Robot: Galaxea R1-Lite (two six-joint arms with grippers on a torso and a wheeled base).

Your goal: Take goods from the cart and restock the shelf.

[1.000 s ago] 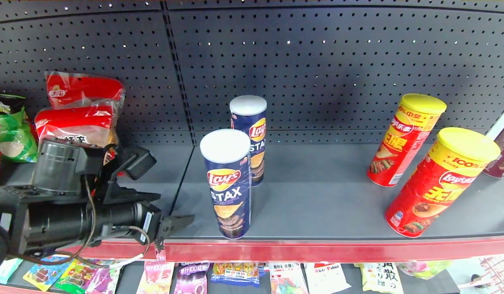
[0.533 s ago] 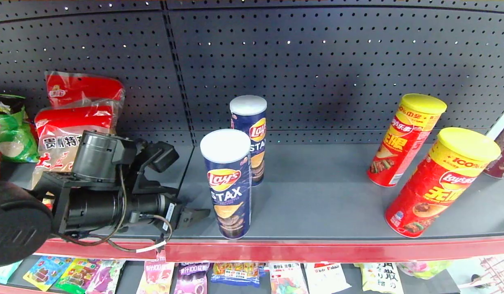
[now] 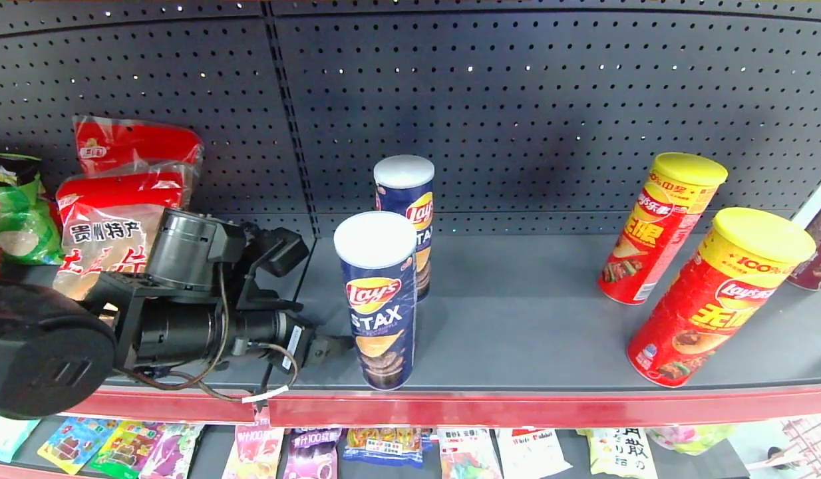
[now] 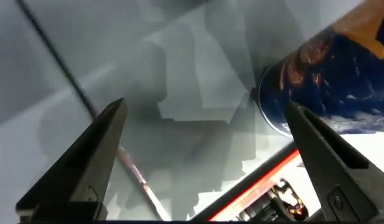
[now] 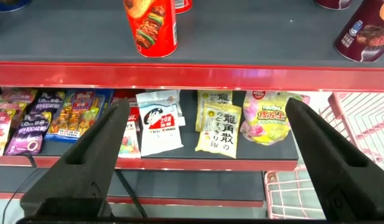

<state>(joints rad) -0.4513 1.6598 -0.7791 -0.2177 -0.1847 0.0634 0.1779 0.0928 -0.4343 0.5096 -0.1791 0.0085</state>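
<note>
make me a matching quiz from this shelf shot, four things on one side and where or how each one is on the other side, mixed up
Things:
1. front blue can
2. red bags
3. nearest yellow-lidded can
4. left gripper

Descriptions:
A. open, low over the shelf, beside a can's base
B. at the shelf's left end, in front of the pegboard
C. white lid, upright near the front edge, mid-shelf
D. red body, near the front edge on the shelf's right

Pairs: 1-C, 2-B, 3-D, 4-A
</note>
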